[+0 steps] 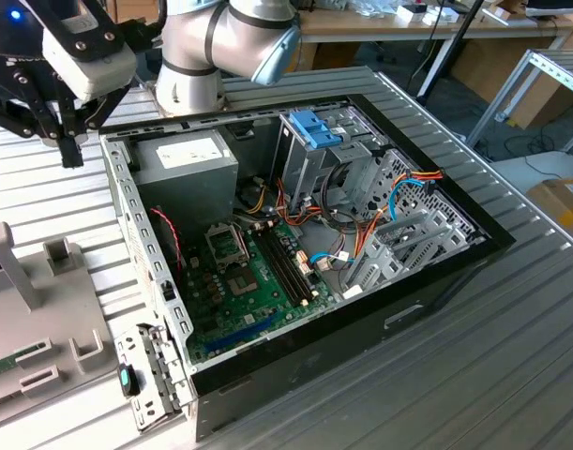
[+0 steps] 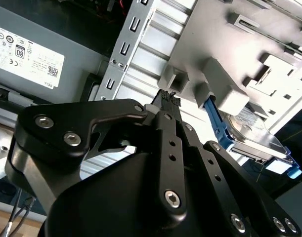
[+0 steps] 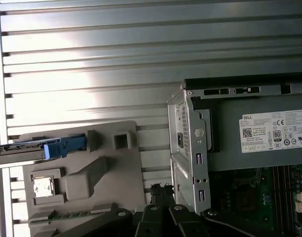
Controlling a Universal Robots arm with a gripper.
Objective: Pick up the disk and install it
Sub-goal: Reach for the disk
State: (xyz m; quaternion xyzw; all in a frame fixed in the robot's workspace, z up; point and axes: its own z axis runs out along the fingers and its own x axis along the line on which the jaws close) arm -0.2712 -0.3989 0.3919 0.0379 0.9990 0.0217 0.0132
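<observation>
The disk [image 2: 253, 134] is a grey metal drive with a light-blue rail along its edge. It stands on edge in a slot of the grey plastic fixture [image 2: 230, 49]. In the first wrist view the disk [image 3: 22, 151] is seen edge-on at one end of the fixture [image 3: 91, 173]. My gripper [image 1: 72, 152] hangs above the ribbed table, between the fixture [image 1: 42, 319] and the rear corner of the open computer case [image 1: 127, 216]. Its black fingers [image 2: 166, 98] are shut with nothing between them. Their tips [image 3: 158, 190] also show in the first wrist view.
Inside the case sit a grey power-supply box [image 1: 188, 159], a green motherboard [image 1: 248, 281], a blue-tabbed drive cage [image 1: 314, 131] and loose coloured cables [image 1: 361, 234]. The case wall [image 3: 188, 148] stands close to the gripper. Bare ribbed table [image 1: 474, 375] lies at the exterior view's right.
</observation>
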